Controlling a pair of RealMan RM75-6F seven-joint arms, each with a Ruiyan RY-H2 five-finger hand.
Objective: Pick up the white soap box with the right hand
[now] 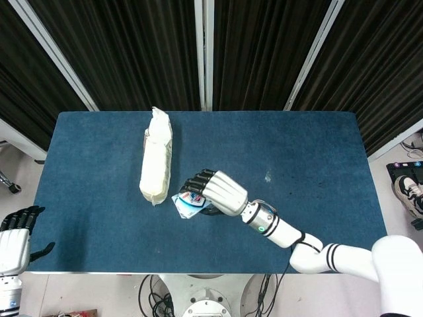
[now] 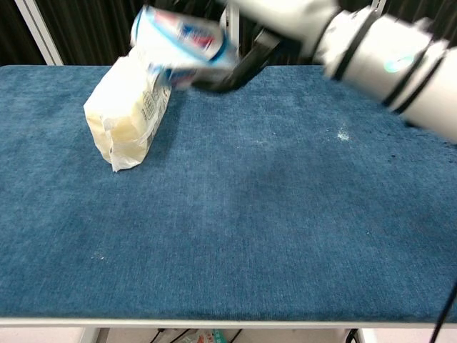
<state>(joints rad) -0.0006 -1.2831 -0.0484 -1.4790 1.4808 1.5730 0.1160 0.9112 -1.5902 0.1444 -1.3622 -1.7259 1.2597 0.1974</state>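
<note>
- While the right hand [image 1: 215, 193] grips the white soap box [image 1: 188, 203], the box is up in the air, off the blue table [image 1: 297, 152].
- From the chest view the soap box [image 2: 184, 36] is high up and a bit blurry, in front of the far end of the cream packet [image 2: 128, 107].
- Dark fingers [image 1: 196, 181] wrap over the top of the box, and the thumb looks to press from below.
- That box looks small, light and stiff, like thin card with a hard bar inside.
- Its shiny print may be a bit slippery, so it could slide if the squeeze is loose.
- Best place to hold it seems to be across the two long flat sides, near the middle.
- Lying long-ways, the cream packet [image 1: 156, 158] runs from the far edge of the table toward the middle.
- Off the near left corner of the table, the left hand [image 1: 16, 234] waits with its fingers apart, holding nothing.
</note>
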